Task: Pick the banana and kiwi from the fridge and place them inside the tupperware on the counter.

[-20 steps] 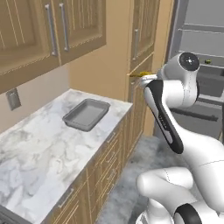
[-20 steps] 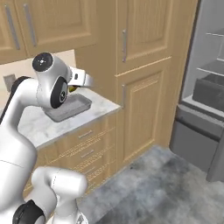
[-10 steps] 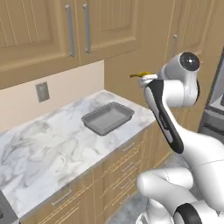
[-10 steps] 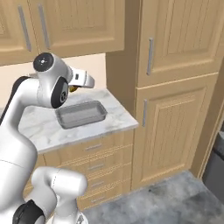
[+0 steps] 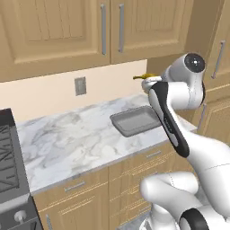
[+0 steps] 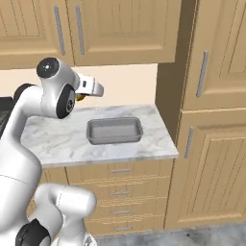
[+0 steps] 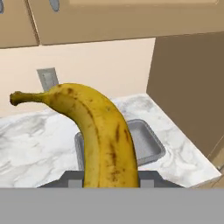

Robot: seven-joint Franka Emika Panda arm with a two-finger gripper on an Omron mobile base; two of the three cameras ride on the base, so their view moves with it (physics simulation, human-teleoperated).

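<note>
My gripper (image 7: 109, 180) is shut on the banana (image 7: 103, 135), a yellow curved fruit with brown specks whose dark stem points left in the hand view. The arm holds it high, above and in front of the grey tupperware (image 7: 148, 142). In the left base view the banana (image 5: 143, 77) juts out by the gripper (image 5: 150, 81), above the tupperware (image 5: 137, 119) on the marbled counter (image 5: 67, 139). From the right base, the banana (image 6: 80, 97) peeks beside the hand (image 6: 91, 88), up and left of the tupperware (image 6: 114, 130). The kiwi and the fridge are out of view.
A black stove (image 5: 6, 157) borders the counter's left end. Tan wall cupboards (image 5: 67, 31) hang overhead, with a wall outlet (image 5: 80, 85) below them. A tall tan cupboard (image 6: 211, 120) closes off the counter's right end. Drawers with silver handles (image 6: 120, 170) lie under the counter.
The base has swung round, so the whole picture shifted: the fridge left the views and the counter with the tupperware now lies straight ahead. The banana stays in the gripper.
</note>
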